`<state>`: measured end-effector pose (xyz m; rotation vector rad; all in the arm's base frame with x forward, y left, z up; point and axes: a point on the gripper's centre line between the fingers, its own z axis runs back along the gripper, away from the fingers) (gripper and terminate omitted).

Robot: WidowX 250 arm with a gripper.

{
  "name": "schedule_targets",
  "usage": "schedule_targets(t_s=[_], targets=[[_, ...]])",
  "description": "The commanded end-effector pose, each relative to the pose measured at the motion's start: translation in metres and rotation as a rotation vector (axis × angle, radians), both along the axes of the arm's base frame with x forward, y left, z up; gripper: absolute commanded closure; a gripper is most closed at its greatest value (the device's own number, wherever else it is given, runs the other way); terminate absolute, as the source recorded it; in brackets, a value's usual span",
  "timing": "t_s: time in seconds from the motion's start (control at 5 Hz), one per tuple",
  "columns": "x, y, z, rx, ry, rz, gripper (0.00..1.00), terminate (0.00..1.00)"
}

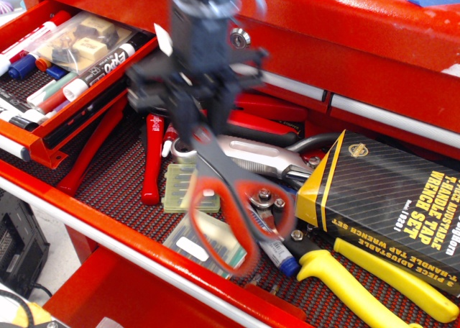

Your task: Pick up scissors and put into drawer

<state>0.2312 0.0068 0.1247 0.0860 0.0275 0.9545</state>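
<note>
My gripper (192, 121) hangs over the middle of the big open red drawer (108, 191), shut on the blades of the scissors (219, 171). The scissors hang tilted, blades up in my fingers, with the orange-red and dark grey loop handles (215, 224) down and to the right. They are motion-blurred and appear lifted off the drawer's contents. A smaller red drawer (43, 152) stands open at the upper left, holding markers (86, 73).
The big drawer holds yellow-handled snips (359, 285), a black-and-gold tap wrench box (402, 198), red-handled pliers (150, 162), a silver tool (251, 154) and clear plastic bit cases (183, 188). The red cabinet front (374, 47) rises behind.
</note>
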Motion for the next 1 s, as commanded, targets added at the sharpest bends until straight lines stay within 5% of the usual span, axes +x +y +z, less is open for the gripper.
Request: schedule_targets(t_s=[0.0,0.4,0.6,0.8], targets=[[0.019,0.065,0.041,0.014,0.004,0.108,1.0,0.0],[0.028,0.155,0.049,0.001,0.058,0.058,1.0,0.0],[0.038,0.196,0.045,-0.076,0.126,-0.075,1.0,0.0],[0.039,0.216,0.037,-0.013,0.09,-0.131,1.0,1.0]])
